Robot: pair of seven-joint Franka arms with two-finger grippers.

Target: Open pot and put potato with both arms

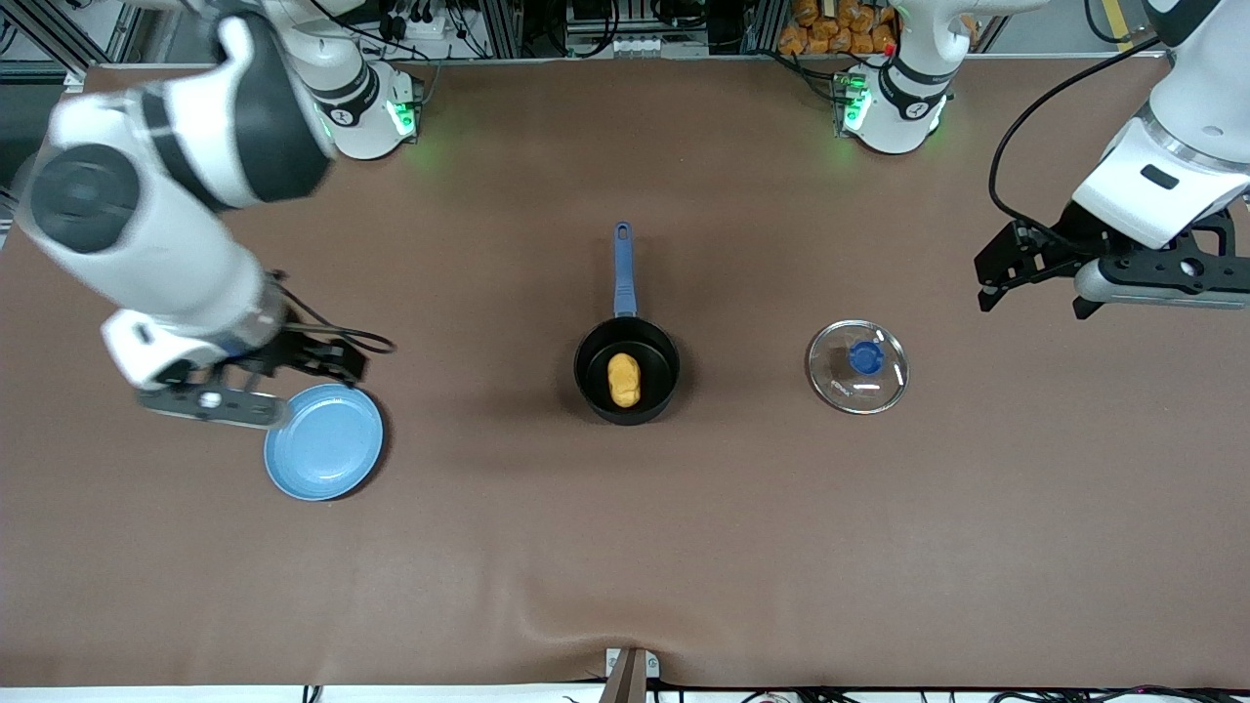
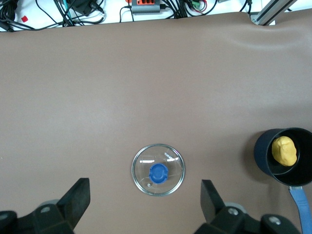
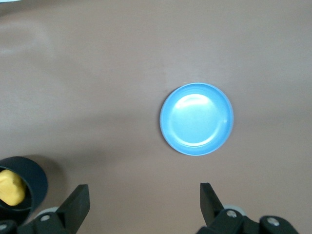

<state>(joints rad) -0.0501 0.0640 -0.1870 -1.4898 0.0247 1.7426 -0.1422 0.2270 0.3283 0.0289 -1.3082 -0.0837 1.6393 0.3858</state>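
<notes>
The black pot [image 1: 625, 369] with a blue handle [image 1: 622, 268] stands open in the table's middle. The yellow-orange potato [image 1: 624, 379] lies in it. The glass lid [image 1: 857, 366] with a blue knob lies flat on the table beside the pot, toward the left arm's end. My left gripper [image 1: 1033, 301] is open and empty in the air, off to the side of the lid. In the left wrist view the gripper [image 2: 145, 187] is above the lid [image 2: 158, 169], with the pot [image 2: 265, 158] and potato [image 2: 284, 149] at the edge. My right gripper [image 1: 327, 361] is open and empty over the plate's edge.
A light-blue plate [image 1: 324, 441] lies toward the right arm's end, a little nearer the front camera than the pot. In the right wrist view, the plate [image 3: 197, 118] shows with the pot [image 3: 34, 183] and potato [image 3: 10, 187] at the edge. Bare brown table surrounds everything.
</notes>
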